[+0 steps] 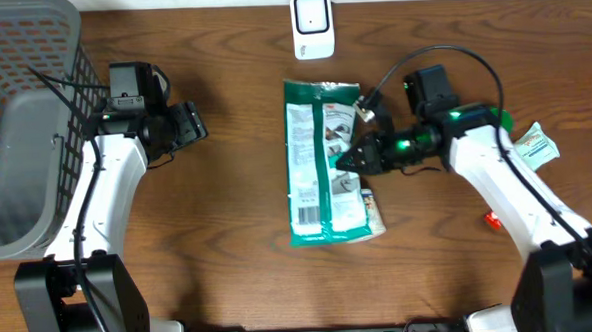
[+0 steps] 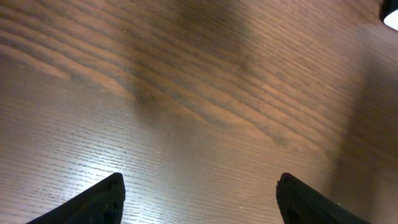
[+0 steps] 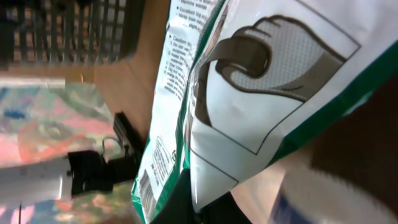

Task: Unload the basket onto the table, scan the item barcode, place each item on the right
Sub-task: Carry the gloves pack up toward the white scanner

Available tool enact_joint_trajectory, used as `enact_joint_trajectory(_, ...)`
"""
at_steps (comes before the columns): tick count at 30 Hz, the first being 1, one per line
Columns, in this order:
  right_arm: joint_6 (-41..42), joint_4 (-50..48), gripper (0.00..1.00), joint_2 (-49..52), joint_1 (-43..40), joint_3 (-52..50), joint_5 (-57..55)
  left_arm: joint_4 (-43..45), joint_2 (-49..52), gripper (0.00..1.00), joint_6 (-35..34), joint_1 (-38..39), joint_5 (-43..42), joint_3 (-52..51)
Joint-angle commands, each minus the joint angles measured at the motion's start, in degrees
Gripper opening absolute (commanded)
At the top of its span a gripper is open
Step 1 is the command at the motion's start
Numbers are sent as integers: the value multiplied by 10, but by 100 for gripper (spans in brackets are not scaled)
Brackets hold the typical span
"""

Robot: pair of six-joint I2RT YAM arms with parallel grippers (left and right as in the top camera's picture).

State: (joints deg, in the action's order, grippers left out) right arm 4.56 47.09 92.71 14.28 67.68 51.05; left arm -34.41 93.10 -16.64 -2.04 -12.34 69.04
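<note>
Here, the green-and-white package [image 1: 311, 155] is held up above the middle of the counter [image 1: 239, 239], its long side running away from me. Its near corner overlaps a small white item [image 1: 375, 211].

My right end effector [image 1: 348, 162] reaches in from the right and sits over the package's right edge, about halfway along its length. Its jaws are pressed together. In the right wrist view the printed film fills the middle and upper right of the frame and runs down into the dark fingers at the bottom, so I take it to be pinching the film. That side of the package looks lifted well off the wood.

My left end effector [image 1: 189, 126] is well apart from the package, off to its left. It hangs over bare wood with its jaws spread wide and nothing between them. The left wrist view shows only wood grain between the two fingertips [image 2: 93, 202].

Beyond the package's far end, a white scanner [image 1: 311, 25] stands at the counter's back edge. A grey basket [image 1: 25, 148] sits at the far left. A small green-and-white packet [image 1: 531, 146] lies to the right of my right arm, with a small red thing [image 1: 491, 219] nearer to me.
</note>
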Motion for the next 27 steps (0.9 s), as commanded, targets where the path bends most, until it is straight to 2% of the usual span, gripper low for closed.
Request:
enact_joint_trajectory(1, -111, 31, 1, -24, -5, -1, 20, 2, -2, 81, 1, -2, -1, 10)
enact_joint_trajectory(4, -150, 61, 1, -32, -5, -1, 20, 2, -2, 82, 1, -2, -1, 10)
enact_joint_trajectory(14, -144, 78, 1, -33, -27, -1, 24, 3, -2, 82, 1, -2, -1, 10)
enact_joint_trajectory(18, -66, 73, 1, -33, -26, 22, -88, 2, -2, 82, 1, -2, -1, 10)
enact_joint_trajectory(22, -58, 117, 1, -33, -24, 99, -171, 2, -2, 82, 1, -2, -1, 10)
enact_joint_trajectory(27, -38, 163, 1, -33, 4, 211, -346, 8, -2, 82, 1, -2, -1, 10)
